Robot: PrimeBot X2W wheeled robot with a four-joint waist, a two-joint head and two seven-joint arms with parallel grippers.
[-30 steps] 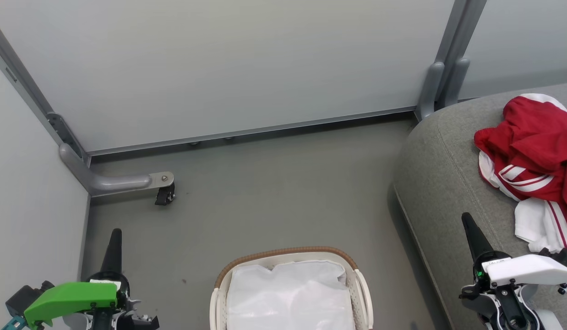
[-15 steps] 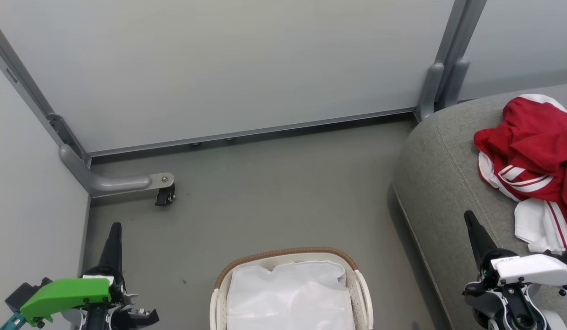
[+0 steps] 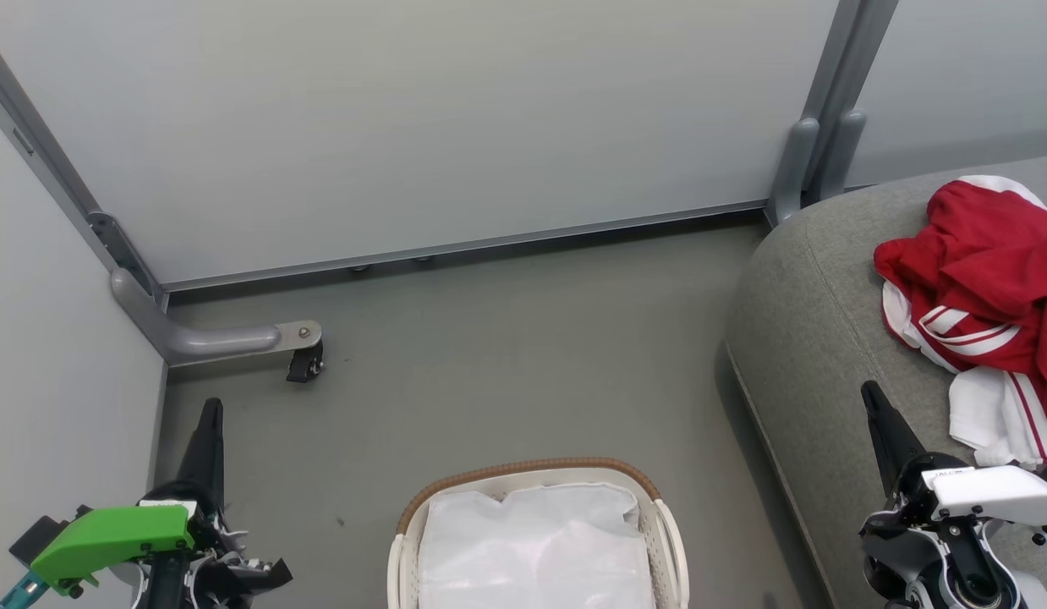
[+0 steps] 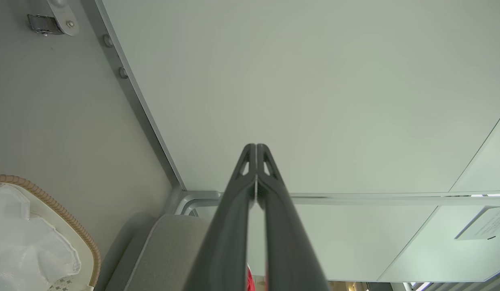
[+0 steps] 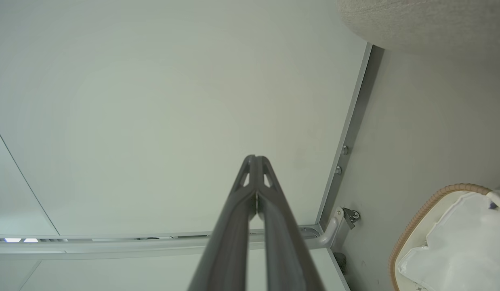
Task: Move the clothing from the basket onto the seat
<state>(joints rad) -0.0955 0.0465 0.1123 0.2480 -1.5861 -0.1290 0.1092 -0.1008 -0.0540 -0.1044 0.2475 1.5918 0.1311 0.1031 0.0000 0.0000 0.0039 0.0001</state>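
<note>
Up and to the right of the basket (image 3: 523, 468), well apart from it, the clothing (image 3: 989, 271) lies in a crumpled red heap with white stripes and white trim on the seat (image 3: 811, 338). That seat is a large grey cushion whose rounded corner and stitched seam stand just to the basket's right. Within the basket's brown woven rim a rumpled white liner (image 3: 532, 541) is spread. Right of the basket, the right tool (image 3: 868, 389) shows against the near part of the seat, its two dark fingers pressed together into one point with nothing between them. It is near the white edge of the clothing but apart from it. Left of the basket, the left tool (image 3: 211, 406) hangs over the grey floor (image 3: 507, 364), its fingers likewise closed tip to tip and empty, as its wrist view shows plainly. Both tools point away from the basket toward a pale panel (image 3: 405, 127) that rises from the floor beyond it. Beyond the basket and to its left, a black caster (image 3: 304, 364) on a grey metal foot rests on the floor near the base of that panel
</note>
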